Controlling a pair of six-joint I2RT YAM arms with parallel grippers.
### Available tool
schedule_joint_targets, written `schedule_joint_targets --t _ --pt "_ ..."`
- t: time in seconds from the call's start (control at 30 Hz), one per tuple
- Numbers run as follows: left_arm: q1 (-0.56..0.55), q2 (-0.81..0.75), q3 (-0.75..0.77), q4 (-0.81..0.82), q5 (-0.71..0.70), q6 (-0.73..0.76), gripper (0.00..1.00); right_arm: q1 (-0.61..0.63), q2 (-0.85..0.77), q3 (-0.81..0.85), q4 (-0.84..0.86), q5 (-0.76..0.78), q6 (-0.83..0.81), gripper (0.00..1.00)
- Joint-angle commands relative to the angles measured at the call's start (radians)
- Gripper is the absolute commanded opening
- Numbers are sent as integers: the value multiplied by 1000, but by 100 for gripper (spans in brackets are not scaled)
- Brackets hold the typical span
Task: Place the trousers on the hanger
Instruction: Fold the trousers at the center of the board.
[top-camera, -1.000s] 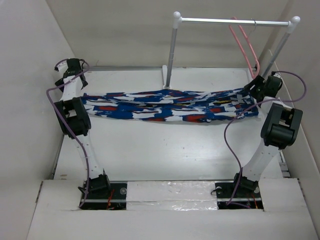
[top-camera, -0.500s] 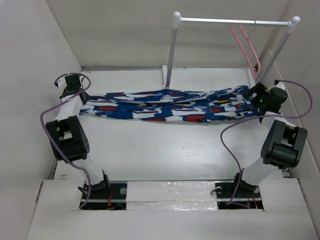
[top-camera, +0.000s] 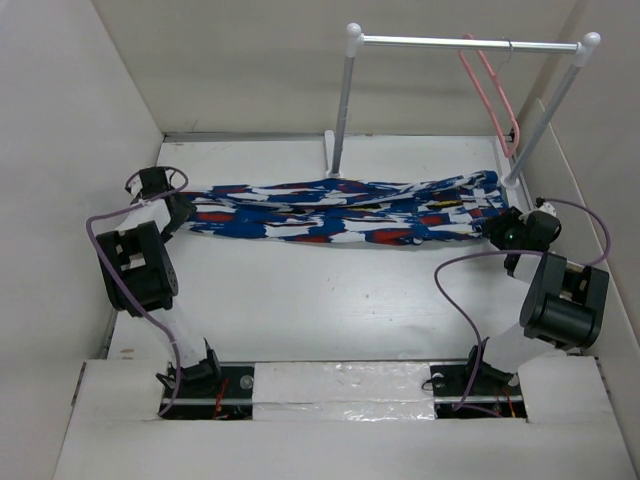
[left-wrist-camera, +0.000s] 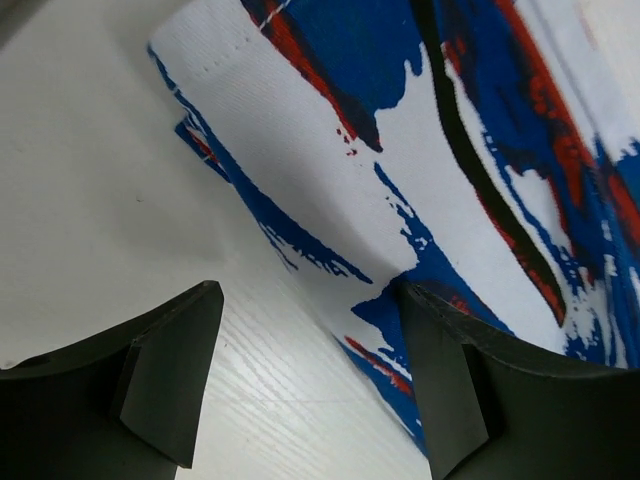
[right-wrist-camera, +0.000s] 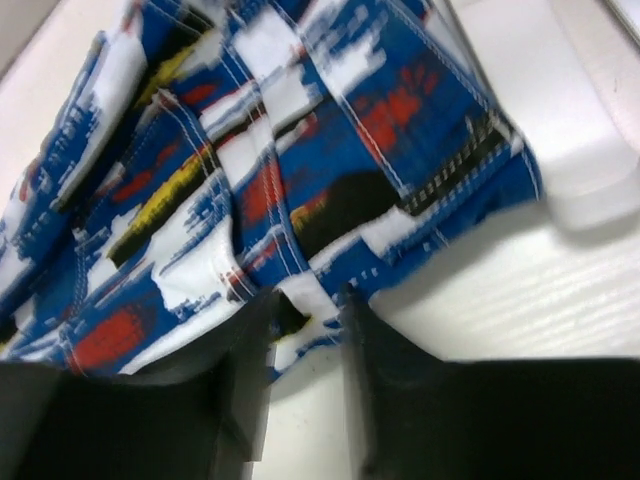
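1. Lying flat on the table (top-camera: 330, 300), the trousers (top-camera: 340, 212) stretch lengthwise from the left arm's side to the right arm's side, in front of the rack (top-camera: 343, 100).
2. The hanger (top-camera: 490, 95) hangs by its hook from the rack's silver rail (top-camera: 440, 42), near the right post, above and apart from the trousers.
3. Left gripper (top-camera: 178, 212) sits low at the left end of the trousers. In the left wrist view its fingers (left-wrist-camera: 165, 380) are spread wide.
4. Between those fingers the left gripper (left-wrist-camera: 308, 300) frames mostly bare table. The hemmed edge of the trousers (left-wrist-camera: 420, 150) runs diagonally ahead of the gap and reaches the inner side of one finger; the other finger stands over bare table, apart from the cloth.
5. Right gripper (top-camera: 500, 232) sits low at the right end of the trousers, near the foot of the right post.
6. In the right wrist view the right gripper (right-wrist-camera: 305, 310) has its fingers (right-wrist-camera: 240, 390) close together with a narrow gap. The lower edge of the trousers (right-wrist-camera: 300, 150) reaches into that gap at the tips, with table showing below it.
7. The right fingers do not pinch the cloth.
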Motion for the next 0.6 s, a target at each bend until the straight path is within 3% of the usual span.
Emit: schedule_joint_targets --t 0.0,0.07,0.13,0.27,0.33,0.37,0.43,0.47,0.5,0.57 --pt "6 28 27 26 47 -25 68 -1 27 -22 102 7 -16 58" --pt "26 38 26 42 72 -28 67 9 93 5 112 -20 -9 67" --pt "35 58 29 52 93 -37 63 20 165 45 142 -51 22 67" --pt "35 106 47 56 105 -57 59 31 176 59 155 -35 65 65" --pt "35 118 49 73 115 -77 57 43 175 83 84 -18 54 58" --pt "35 126 44 84 137 -83 56 54 173 88 87 -4 54 54" --pt "35 137 44 102 159 -94 40 54 178 84 107 -2 71 14" --pt "35 146 46 104 159 -96 33 54 179 82 107 -7 74 3" --pt "35 149 46 107 159 -96 21 54 173 73 108 -7 79 0" --pt "35 155 55 105 145 -85 13 54 149 51 113 14 76 0"
